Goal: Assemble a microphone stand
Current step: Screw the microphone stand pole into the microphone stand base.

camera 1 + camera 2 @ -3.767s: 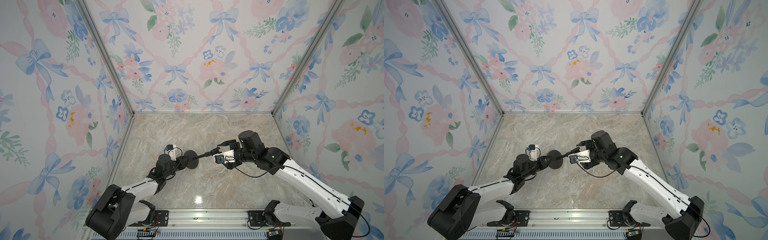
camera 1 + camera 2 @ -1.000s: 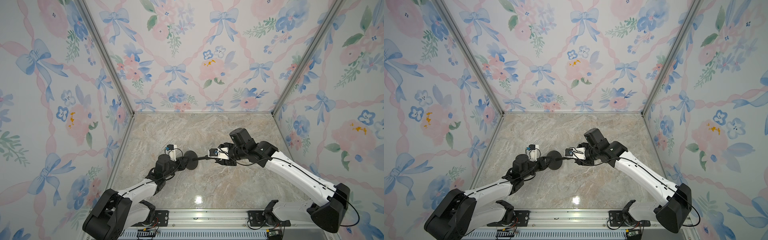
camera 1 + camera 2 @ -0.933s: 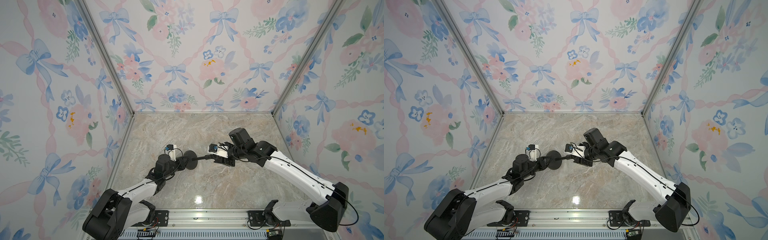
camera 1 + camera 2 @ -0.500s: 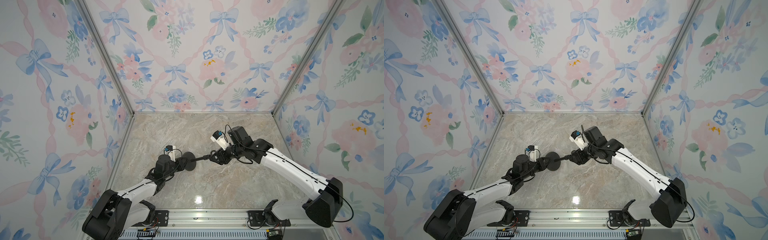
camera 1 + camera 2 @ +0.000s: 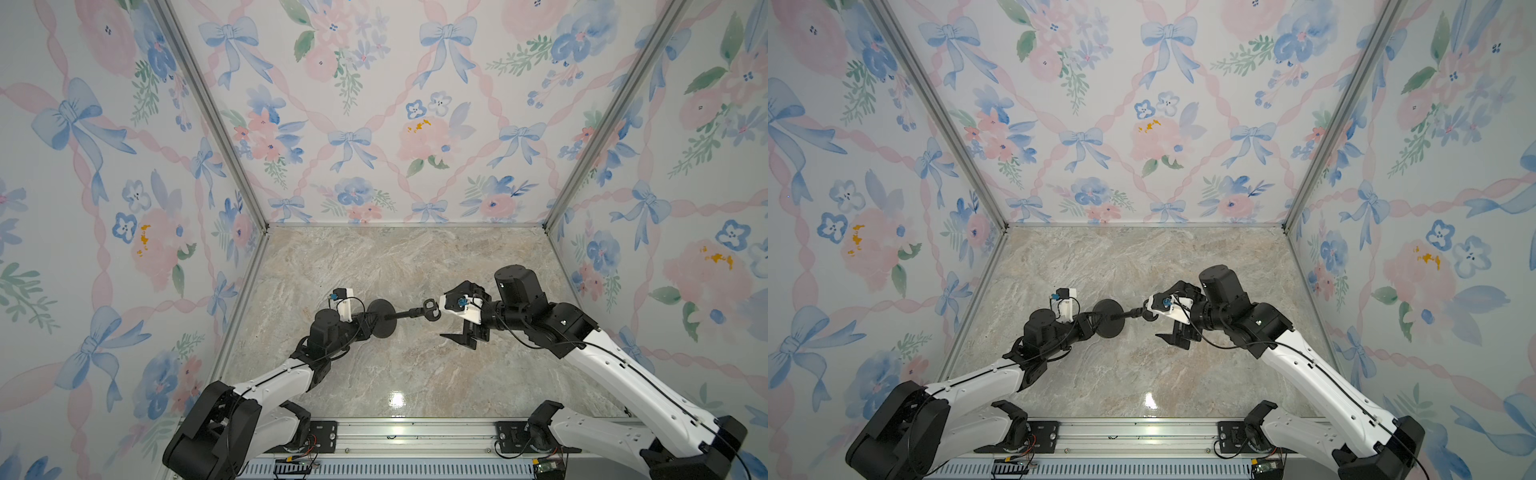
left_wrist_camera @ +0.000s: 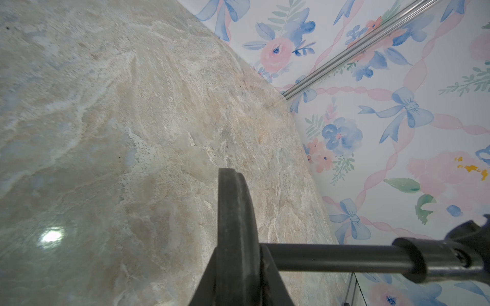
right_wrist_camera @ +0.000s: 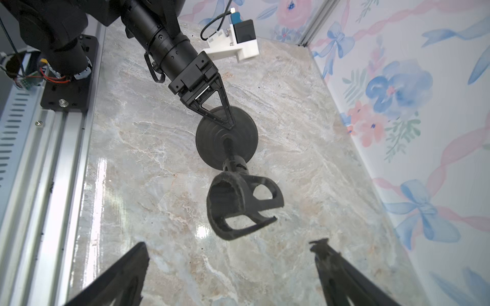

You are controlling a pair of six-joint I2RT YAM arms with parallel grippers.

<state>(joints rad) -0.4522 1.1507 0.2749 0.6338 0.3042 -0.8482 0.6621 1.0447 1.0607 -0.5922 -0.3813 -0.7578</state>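
Note:
The microphone stand hangs sideways above the marble table: its disc base stands on edge, and the thin rod runs from the disc's middle to the right, ending in the C-shaped clip. My left gripper is shut on the rim of the disc base, one finger on each face. My right gripper stands open just right of the clip, fingers wide apart, touching nothing. In the left wrist view the rod sits square in the disc.
Floral walls close the table in on the left, back and right. An aluminium rail with both arm bases runs along the front edge. The marble table top stretches bare behind the arms and in front of them.
My right gripper has opened wider and turned beside the clip end. The left gripper and the stand have stayed where they were.

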